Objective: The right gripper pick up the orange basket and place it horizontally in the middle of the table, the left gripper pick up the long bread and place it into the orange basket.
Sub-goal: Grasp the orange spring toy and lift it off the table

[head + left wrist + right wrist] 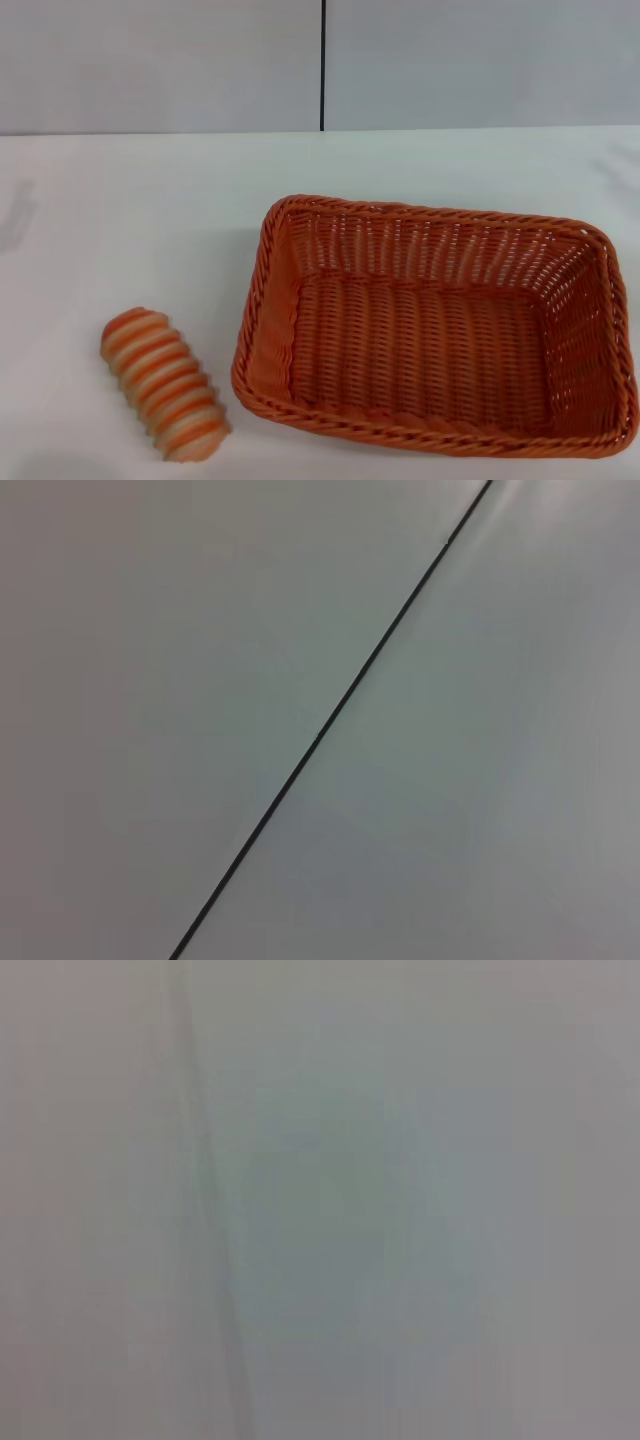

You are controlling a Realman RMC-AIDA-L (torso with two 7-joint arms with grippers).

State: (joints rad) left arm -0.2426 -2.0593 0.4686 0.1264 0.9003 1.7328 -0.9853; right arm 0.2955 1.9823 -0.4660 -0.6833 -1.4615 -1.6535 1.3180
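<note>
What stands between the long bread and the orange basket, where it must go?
Nothing visible does. The long bread lies on the table just beside the orange basket, on the robot's left, with bare tabletop between them. The basket holds nothing. Neither gripper shows in any view.

The orange basket (430, 325) is a single warm orange all over, woven in an openwork wicker pattern with a braided rim. The long bread (165, 385) carries ridged stripes crossing its length, orange alternating with cream. The tabletop (130, 230) is plain white. The wall (160, 60) is pale grey, split by a thin black seam (323, 65).
</note>
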